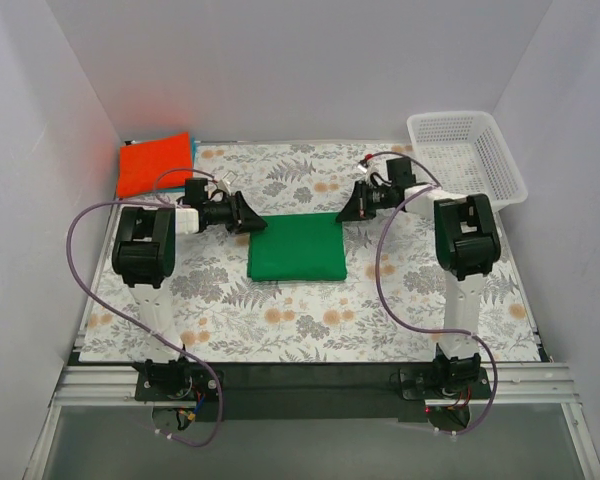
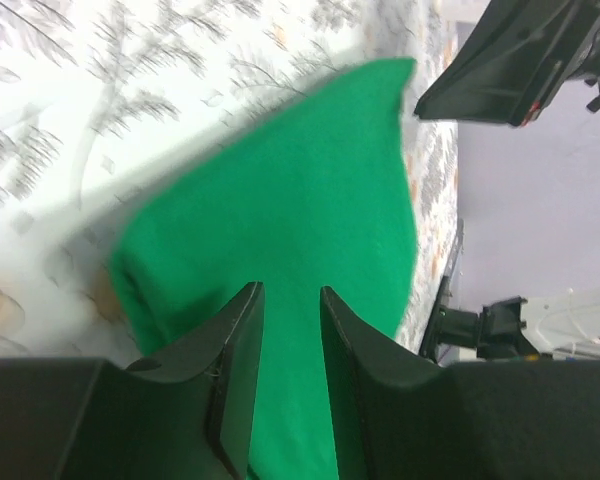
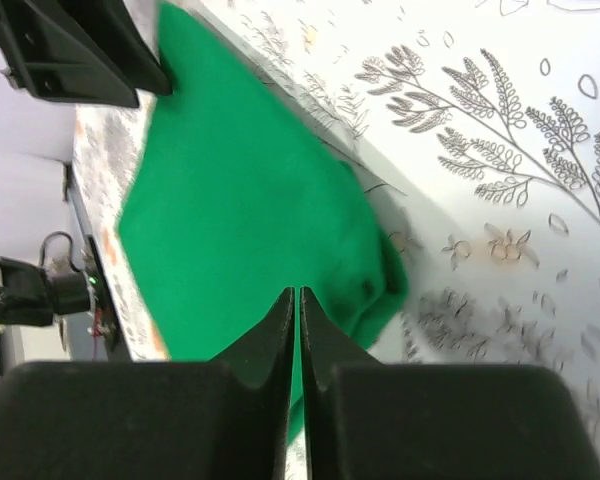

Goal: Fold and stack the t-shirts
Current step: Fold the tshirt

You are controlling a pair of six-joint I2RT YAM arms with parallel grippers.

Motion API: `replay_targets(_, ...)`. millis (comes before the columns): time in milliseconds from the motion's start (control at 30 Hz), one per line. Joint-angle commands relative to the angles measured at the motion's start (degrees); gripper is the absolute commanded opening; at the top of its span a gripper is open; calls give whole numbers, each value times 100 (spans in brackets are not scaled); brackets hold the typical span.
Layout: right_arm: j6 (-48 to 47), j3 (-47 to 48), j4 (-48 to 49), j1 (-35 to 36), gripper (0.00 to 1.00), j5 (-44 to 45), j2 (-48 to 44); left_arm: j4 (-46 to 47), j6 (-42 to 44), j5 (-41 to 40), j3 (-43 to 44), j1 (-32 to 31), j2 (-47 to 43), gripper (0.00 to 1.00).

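A: While the green shirt [image 1: 297, 247] lies folded square at mid-frame, what are the grippers doing?
B: Left gripper [image 2: 290, 292] is narrowly parted over the shirt's left edge, grip unclear. Right gripper [image 3: 298, 292] has its fingers pressed together at the right edge; can't tell if cloth is caught.
A: Step?
B: Fold looks done. Next, probably: pinch both edges and carry it to the orange shirt [image 1: 154, 165], upper left.

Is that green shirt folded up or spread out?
Folded. The green shirt lies as a compact rectangle, with no sleeves sticking out.
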Motion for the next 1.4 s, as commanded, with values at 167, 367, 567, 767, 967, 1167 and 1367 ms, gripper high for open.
replay_targets(167,1504,-1357,1299,547,1,-613,-1607,699,-855,276,-1362,-629,-1800,12)
replay_targets(367,1698,-1427,1343,1277,1,-604,-940,1175,-1586,232,-1646,-1174,-1205,2)
replay_targets(567,1488,-1752,1317,1208,1,-218,-421,-17,-718,-409,-1383,-1113,-544,0)
replay_targets(767,1093,-2315,1089,743,1,309,-393,-921,116,-656,-1260,-701,-86,0)
replay_targets(967,749,-2262,543,513,1,-76,-1438,-1583,926,150,-1496,-357,-1121,0)
replay_targets(1167,1249,-2472,832,1145,1,-279,-2573,-1093,436,637,-1883,-971,-2467,0)
replay_targets(1367,1627,-2597,1009,1779,1,327,-2346,76,-760,4,-2227,-1535,-2179,0)
